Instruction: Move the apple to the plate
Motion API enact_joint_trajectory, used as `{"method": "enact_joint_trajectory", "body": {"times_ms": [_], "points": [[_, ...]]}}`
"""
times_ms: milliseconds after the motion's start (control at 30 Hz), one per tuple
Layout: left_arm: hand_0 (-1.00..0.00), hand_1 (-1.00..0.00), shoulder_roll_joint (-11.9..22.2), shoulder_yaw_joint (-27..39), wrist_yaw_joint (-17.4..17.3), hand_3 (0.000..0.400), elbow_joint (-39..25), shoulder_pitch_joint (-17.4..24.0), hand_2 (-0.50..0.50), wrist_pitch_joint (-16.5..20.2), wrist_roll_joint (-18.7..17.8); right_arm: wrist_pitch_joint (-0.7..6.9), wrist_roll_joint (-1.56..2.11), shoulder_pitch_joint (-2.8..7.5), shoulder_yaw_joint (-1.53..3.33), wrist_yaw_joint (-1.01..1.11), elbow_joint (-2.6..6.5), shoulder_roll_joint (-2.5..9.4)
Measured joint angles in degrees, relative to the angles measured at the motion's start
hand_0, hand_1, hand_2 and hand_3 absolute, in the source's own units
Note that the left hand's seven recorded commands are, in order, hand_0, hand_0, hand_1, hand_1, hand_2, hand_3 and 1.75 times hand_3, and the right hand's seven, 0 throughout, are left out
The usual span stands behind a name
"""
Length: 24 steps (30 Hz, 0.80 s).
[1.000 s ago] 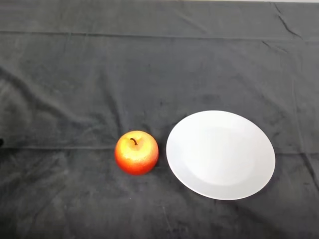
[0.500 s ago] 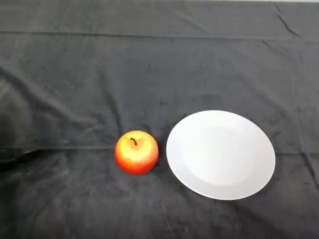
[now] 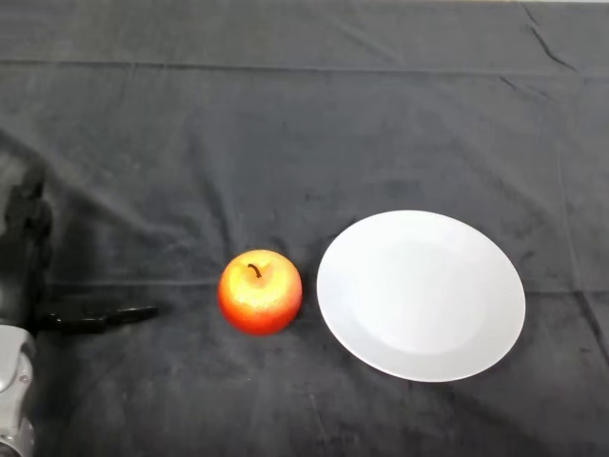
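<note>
Dark, creased cloth [image 3: 304, 124] covers the whole table and forms the ground of the head view. Nearest the robot, at the lower left edge, the left hand [image 3: 24, 271] enters on its silver-grey arm [image 3: 13, 400]; its thumb [image 3: 100, 317] points straight out toward the fruit and its fingers [image 3: 27, 214] stand straight and apart from the thumb, so the hand is spread wide and holds nothing. Near it to the right, but with bare cloth between, sits the red-and-yellow apple [image 3: 261, 291], upright, stem uppermost. Just beside the apple on its far side from the hand lies the white plate [image 3: 422, 295], with nothing on it; a narrow strip of cloth seems to separate the two. Judged step: the approach, with no grasp yet made. The next move calls for bringing the spread hand around the apple, closing on it, then a short lift and carry rightward over the plate's rim.
</note>
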Motion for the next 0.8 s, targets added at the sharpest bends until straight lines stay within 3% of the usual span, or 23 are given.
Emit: {"method": "enact_joint_trajectory", "body": {"times_ms": [567,800], "points": [[0.00,0.00,-4.14,-5.15,-5.84,0.000,0.00,0.02,0.00,-5.37,2.07,0.00,0.00,0.00,0.00,0.00,0.00,0.00],[0.00,0.00,-4.31,-7.96,-7.99,0.000,0.00,0.06,0.00,-6.98,2.44,0.00,0.00,0.00,0.00,0.00,0.00,0.00]]}}
